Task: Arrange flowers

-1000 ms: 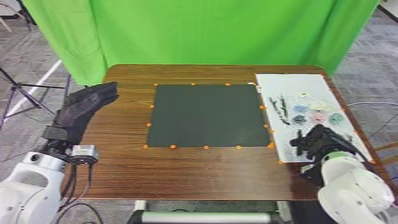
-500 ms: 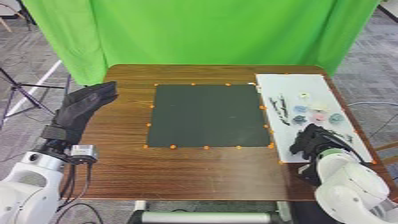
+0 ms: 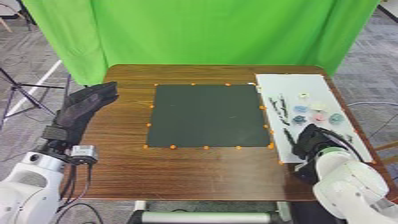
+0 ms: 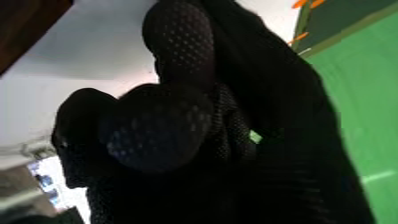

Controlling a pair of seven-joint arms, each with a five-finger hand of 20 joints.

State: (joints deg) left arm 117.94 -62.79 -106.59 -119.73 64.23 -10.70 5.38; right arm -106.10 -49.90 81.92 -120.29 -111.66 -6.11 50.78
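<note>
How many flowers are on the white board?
6: a pale one farthest off, light blue and cream next, then dark blue, pink and green nearest the right robot hand, which may hide more.

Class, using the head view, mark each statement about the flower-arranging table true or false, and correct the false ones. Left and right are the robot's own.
1. The white board lies to the right of the dark square sheet. True.
2. The pink flower lies nearer the robot than the pale yellow flower. True.
3. The pink flower lies on the dark square sheet. False: it lies on the white board.
4. The right hand is at the near part of the white board. True.
5. The left hand is over the pink flower. False: it is at the table's left side.
6. The curtain is red. False: it is green.
</note>
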